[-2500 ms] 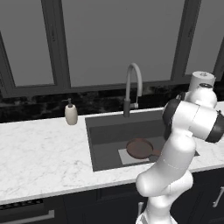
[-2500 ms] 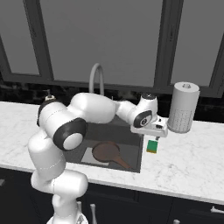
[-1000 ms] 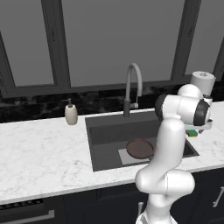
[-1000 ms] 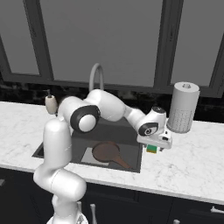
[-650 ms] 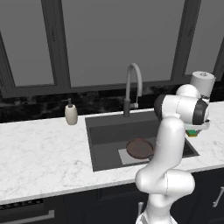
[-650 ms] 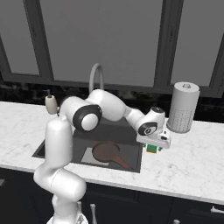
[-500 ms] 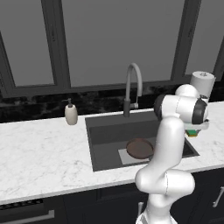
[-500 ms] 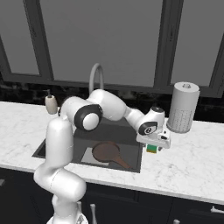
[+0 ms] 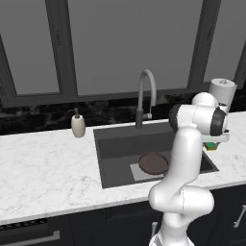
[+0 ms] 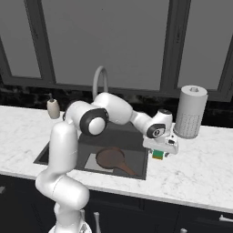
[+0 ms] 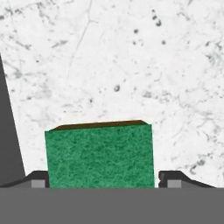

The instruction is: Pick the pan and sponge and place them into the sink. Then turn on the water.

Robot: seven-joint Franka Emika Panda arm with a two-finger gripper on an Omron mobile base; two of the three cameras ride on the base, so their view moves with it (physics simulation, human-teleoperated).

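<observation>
In the left base view, the beige soap dispenser [image 9: 78,126] stands at the left of the frame on the white marble desk [image 9: 43,168], out of the way of the work. Right of it, near the centre, the grey gooseneck faucet [image 9: 145,96] arches over the dark sink [image 9: 113,144]; no stream shows, so the water is evidently not yet on. The pan [image 9: 153,162] already lies flat on the basin floor toward its right end, which leaves the sponge as the remaining thing to move.

Farther right, the sponge [image 10: 158,154] sits on the desk just beside the sink's right rim in the right base view, directly under the tool [image 10: 160,151], which reaches down over it. A paper towel roll [image 10: 189,111] stands upright behind it, at the right of that frame.

In the hand view the sponge's green face fills the lower middle, with a dark finger tip [image 11: 36,178] just off its left edge and the other just off its right. The fingers bracket the sponge with a thin gap on each side: apart, not yet pressing it. That straddle suggests a grasp is being set up, ahead of lifting the sponge over into the basin.
</observation>
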